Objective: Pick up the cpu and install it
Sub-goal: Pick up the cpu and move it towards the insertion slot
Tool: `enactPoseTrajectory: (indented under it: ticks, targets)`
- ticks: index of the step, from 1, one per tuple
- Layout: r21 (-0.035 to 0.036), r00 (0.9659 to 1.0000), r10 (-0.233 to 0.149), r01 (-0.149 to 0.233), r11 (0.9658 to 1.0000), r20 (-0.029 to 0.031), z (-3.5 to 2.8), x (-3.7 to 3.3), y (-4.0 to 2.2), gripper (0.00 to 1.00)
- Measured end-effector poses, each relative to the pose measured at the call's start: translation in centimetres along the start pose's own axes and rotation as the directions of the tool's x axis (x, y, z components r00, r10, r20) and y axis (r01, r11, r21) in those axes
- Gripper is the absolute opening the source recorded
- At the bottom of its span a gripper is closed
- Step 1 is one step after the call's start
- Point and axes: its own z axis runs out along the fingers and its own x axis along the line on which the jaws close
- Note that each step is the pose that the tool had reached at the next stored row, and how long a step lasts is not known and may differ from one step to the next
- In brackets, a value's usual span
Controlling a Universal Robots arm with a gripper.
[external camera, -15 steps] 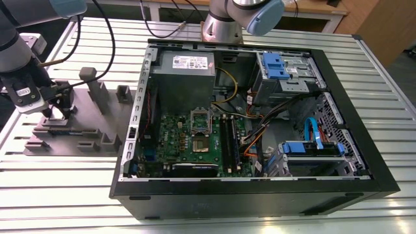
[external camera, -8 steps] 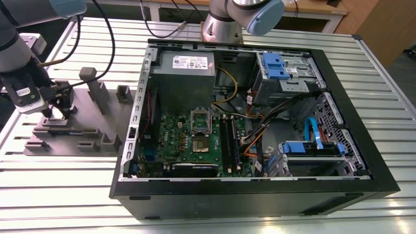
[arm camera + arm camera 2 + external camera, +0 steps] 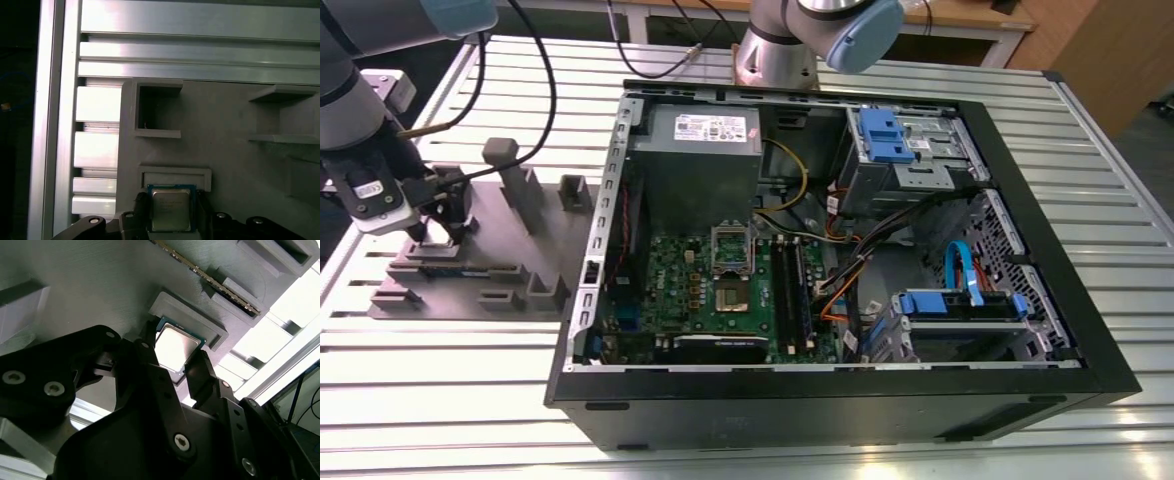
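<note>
The pick-up step was judged in hand. At the exterior view's left, the cpu lay in the grey fixture, straddled by the gripper; whether clamped could not be told. A square, even grip was called for.

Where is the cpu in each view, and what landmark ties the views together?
Exterior view: too small to make out, under the gripper on the grey holder at the exterior view's left.
Second wrist view: cpu beside the holder's raised frame.
First wrist view: cpu beside that same frame.
Shared landmark: the grey holder.
</note>
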Motion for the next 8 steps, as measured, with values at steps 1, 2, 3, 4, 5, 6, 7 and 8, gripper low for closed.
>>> enactPoseTrajectory:
  ticks: [1,2,3,4,5,6,7,8]
  targets:
    - [0.0000,1.0000,0.000,0.000,1.0000,0.0000,-0.01,0.00,0.00,0.49]
    - [-0.0001,1.0000,0.000,0.000,1.0000,0.0001,-0.05,0.00,0.00,0.49]
    - [-0.0001,1.0000,0.000,0.000,1.0000,0.0001,-0.10,0.00,0.00,0.47]
    - [-0.0001,1.0000,0.000,0.000,1.0000,0.0000,-0.20,0.00,0.01,0.47]
    - [0.0000,1.0000,0.000,0.000,1.0000,-0.0001,-0.31,0.00,0.01,0.47]
    - [0.0000,1.0000,0.000,0.000,1.0000,0.0000,-0.42,0.00,0.02,0.47]
    - [0.0000,1.0000,0.000,0.000,1.0000,0.0000,-0.52,0.00,0.02,0.47]
    - [-0.0001,1.0000,0.000,0.000,1.0000,0.0000,-0.60,-0.01,0.03,0.47]
